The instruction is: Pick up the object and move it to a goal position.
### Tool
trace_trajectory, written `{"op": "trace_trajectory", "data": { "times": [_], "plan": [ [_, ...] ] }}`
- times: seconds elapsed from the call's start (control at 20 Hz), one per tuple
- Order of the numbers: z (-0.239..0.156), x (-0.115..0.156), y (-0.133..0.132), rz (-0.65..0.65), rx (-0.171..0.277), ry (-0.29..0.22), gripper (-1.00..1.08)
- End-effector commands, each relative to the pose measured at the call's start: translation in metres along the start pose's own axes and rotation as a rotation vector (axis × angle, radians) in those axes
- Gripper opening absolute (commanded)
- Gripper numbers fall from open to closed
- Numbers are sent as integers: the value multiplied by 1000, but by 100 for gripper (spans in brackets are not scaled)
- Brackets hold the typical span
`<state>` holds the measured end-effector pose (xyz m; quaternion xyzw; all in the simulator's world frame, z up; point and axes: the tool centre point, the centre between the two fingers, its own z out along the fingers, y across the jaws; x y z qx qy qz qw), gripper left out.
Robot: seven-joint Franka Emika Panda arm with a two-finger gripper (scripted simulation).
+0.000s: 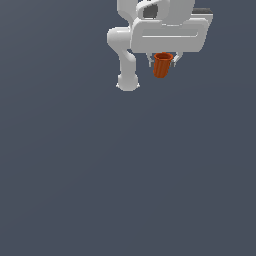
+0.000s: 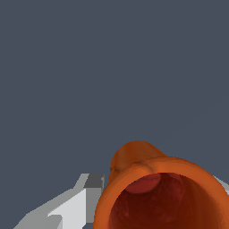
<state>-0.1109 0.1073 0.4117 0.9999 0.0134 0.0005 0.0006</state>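
While my arm (image 1: 127, 60) hangs bent above, gripper (image 1: 162, 61) clamps the orange cup (image 1: 161, 66); I see open grey floor (image 1: 125, 175) below it.

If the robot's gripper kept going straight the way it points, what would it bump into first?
Probably nothing but the plain dark grey floor. The white gripper points downward, its fingers closed on the small orange-red ribbed cup, so the cup's narrow base would likely touch first. Depth is unclear, but nothing else shows in the way.
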Motion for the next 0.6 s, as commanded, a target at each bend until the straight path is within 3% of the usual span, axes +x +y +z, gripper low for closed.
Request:
{"op": "trace_trajectory", "data": {
  "times": [0.0, 0.55],
  "plan": [
    [-15, -4, -4, 0, 1, -1, -100],
    [-39, -8, -12, 0, 1, -1, -100]
  ]
}}
